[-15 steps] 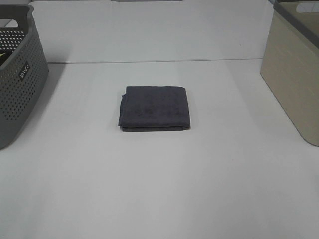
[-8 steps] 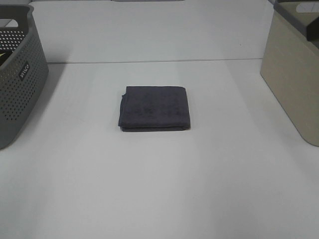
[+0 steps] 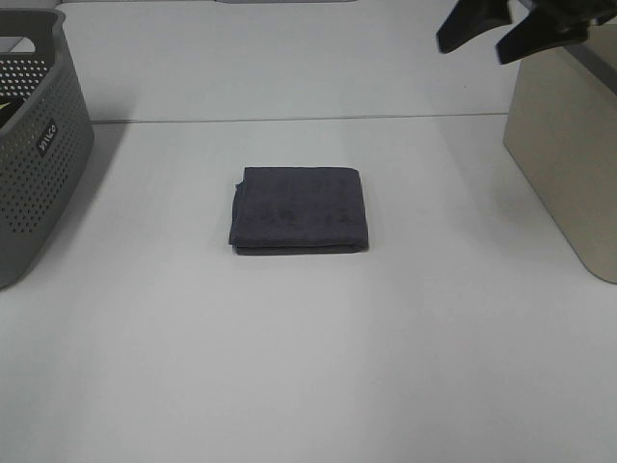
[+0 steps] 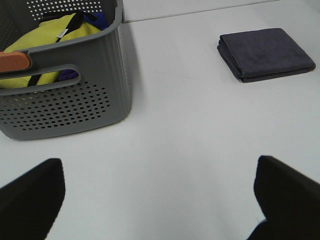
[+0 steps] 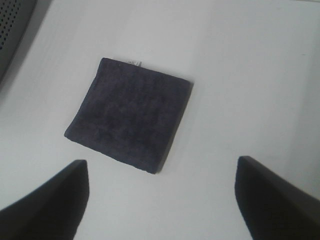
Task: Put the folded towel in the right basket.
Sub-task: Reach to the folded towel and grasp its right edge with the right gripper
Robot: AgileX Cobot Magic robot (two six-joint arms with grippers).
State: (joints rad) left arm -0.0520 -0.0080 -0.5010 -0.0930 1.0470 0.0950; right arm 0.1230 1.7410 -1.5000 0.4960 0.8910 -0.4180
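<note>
The folded dark grey towel (image 3: 299, 210) lies flat in the middle of the white table (image 3: 308, 357). The beige right basket (image 3: 569, 154) stands at the right edge. My right gripper (image 3: 496, 37) is open and empty, high above the table's far right, next to that basket's far corner and well away from the towel. In the right wrist view the towel (image 5: 129, 120) lies ahead of the open gripper (image 5: 162, 200), between its fingers. My left gripper (image 4: 160, 200) is open and empty near the grey left basket; the towel (image 4: 265, 54) lies far off it. The left gripper is out of the exterior view.
A grey perforated basket (image 3: 34, 145) stands at the left edge; in the left wrist view it (image 4: 65, 100) holds yellow and dark cloth items. A seam (image 3: 289, 120) runs across the far part of the table.
My right gripper has come into the exterior view at the top right, by the beige basket. The towel and both baskets have not moved.
</note>
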